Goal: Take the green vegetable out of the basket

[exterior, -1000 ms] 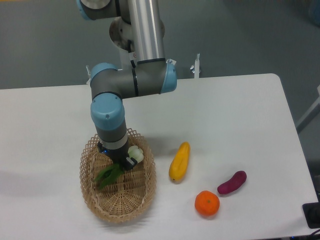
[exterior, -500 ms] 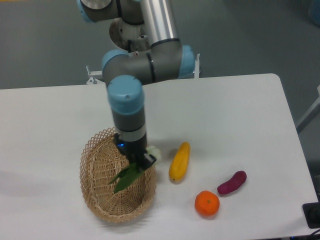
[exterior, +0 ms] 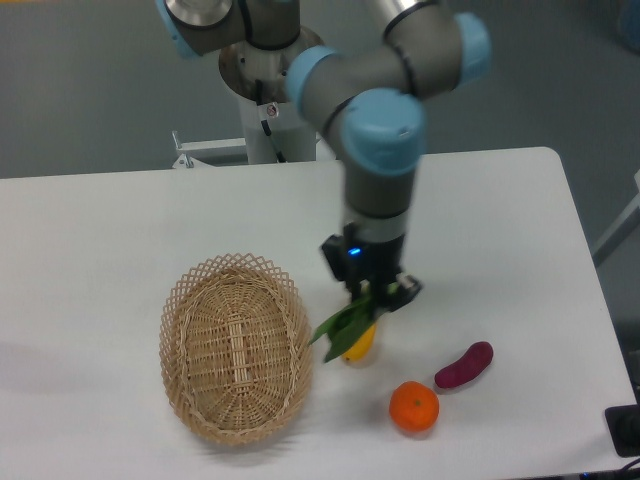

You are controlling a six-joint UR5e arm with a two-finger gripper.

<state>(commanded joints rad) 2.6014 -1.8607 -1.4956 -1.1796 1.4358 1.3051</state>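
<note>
My gripper (exterior: 375, 298) is shut on the green vegetable (exterior: 338, 328), holding it in the air to the right of the basket (exterior: 235, 345). Its dark green leaves hang down and to the left, over the yellow squash; the pale stem end is hidden behind the fingers. The oval tan wicker basket lies on the table at the front left with nothing inside it. The arm's wrist stands upright above the gripper.
A yellow squash (exterior: 361, 343) lies just below the held leaves, mostly covered by them. An orange (exterior: 414, 407) sits near the front edge, and a purple eggplant (exterior: 464, 365) lies to its right. The arm's base (exterior: 262, 80) stands at the back.
The gripper has lifted the green vegetable out of the basket and carried it right, past the rim, to above the yellow squash. The basket now holds nothing.
</note>
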